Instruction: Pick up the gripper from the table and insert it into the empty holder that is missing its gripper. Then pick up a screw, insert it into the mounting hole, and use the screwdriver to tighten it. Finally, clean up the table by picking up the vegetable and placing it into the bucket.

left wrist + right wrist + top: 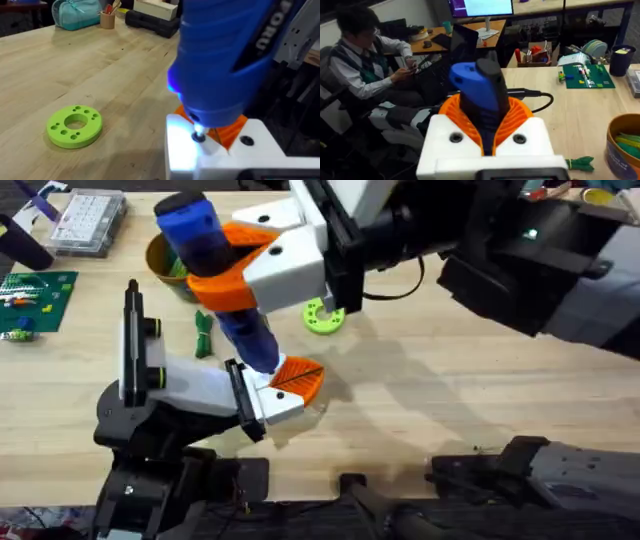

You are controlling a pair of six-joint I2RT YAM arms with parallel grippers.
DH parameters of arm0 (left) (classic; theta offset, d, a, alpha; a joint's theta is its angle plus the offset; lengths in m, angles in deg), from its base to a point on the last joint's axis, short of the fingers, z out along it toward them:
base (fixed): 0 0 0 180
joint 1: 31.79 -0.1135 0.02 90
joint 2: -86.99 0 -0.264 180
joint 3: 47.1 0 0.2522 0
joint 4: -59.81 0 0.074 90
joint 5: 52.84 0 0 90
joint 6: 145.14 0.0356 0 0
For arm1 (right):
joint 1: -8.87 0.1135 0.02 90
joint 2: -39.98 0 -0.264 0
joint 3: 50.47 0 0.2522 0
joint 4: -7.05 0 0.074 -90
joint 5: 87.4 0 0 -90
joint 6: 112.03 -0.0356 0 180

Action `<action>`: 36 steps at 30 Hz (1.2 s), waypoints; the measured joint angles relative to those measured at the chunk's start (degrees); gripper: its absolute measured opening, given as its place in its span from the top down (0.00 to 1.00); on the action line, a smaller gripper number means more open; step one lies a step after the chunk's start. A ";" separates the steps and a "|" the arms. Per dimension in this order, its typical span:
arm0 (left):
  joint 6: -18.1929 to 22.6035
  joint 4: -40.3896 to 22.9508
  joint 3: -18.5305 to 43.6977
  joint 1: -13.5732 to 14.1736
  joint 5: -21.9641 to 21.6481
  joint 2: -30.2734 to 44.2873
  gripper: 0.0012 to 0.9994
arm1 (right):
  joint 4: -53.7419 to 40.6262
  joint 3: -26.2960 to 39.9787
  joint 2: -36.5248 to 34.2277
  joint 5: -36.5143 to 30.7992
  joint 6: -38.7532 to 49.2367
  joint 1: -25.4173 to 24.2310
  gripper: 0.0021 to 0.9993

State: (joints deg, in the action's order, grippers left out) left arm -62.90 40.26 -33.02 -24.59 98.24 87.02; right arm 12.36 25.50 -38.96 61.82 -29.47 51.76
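My right gripper (250, 265) reaches in from the upper right and is shut on the screwdriver (215, 270), its orange pads clamped on the thick blue handle (482, 95). The screwdriver slants down, and its thin tip (198, 135) rests in a hole of a white block with orange (215, 150) at the end of my left arm. My left gripper (285, 388) is white with an orange pad and is held above the table under the tip. The vegetable (204, 335) lies on the wood just left of the screwdriver. Behind it stands the bucket (160, 265), partly hidden by the handle.
A lime-green ring with holes (323, 317) lies right of the screwdriver. A clear compartment box (88, 222) and a green board (35, 300) sit at the far left. Green and yellow pieces lie inside the bucket (622, 145). Bare wood stretches across the right half.
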 joint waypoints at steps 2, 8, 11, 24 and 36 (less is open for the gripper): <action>0.02 0.02 0.00 0.00 0.00 -0.02 0.98 | 0.43 -0.02 0.00 0.00 0.00 0.06 0.93; 0.02 0.02 0.00 0.00 -0.02 0.00 0.98 | 17.28 0.05 -0.68 -0.30 -3.44 0.02 0.93; 0.02 0.02 0.00 0.00 -0.02 0.00 0.98 | 17.32 2.29 -0.65 -0.41 -4.57 -0.52 0.93; 0.02 0.02 0.00 0.00 -0.01 0.00 0.98 | 8.48 7.54 -0.42 -0.39 -0.36 -2.00 0.93; 0.02 0.02 0.00 0.00 -0.02 0.00 0.98 | -11.66 7.63 -0.43 -7.51 17.83 -9.11 0.93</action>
State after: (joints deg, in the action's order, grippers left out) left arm -62.89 40.29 -33.02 -24.59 98.21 87.02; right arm 0.71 33.13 -39.39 54.31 -11.64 42.65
